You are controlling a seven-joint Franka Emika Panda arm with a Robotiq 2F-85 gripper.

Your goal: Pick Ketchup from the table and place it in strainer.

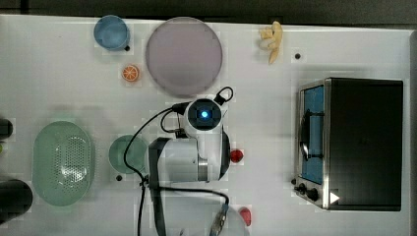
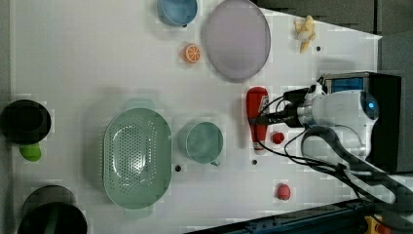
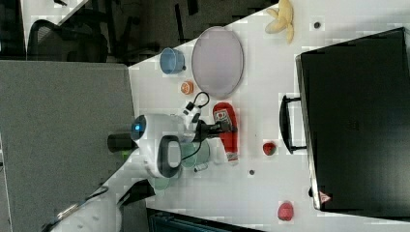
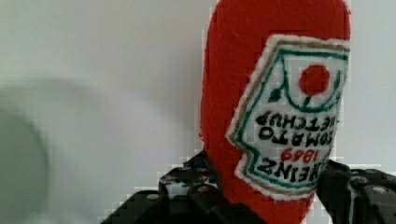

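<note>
Gripper (image 4: 266, 196) pinching the red ketchup bottle (image 2: 256, 117) at its middle, one finger (image 4: 196, 186) on either side of the label. Bottle held just above the white table (image 2: 87, 58), between the green mug (image 2: 202, 142) and a small red ball (image 2: 278, 138). Strainer (image 2: 137, 158) just beyond the mug, apart from the bottle.

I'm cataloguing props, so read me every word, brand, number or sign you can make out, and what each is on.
"HEINZ", on the white label of the Ketchup.
"1869", same label, in red.
"TOMATO KETCHUP", same label; the last word's first letter is cut off.
White triangle mark on the black oven, at its corner: any text unreadable.
</note>
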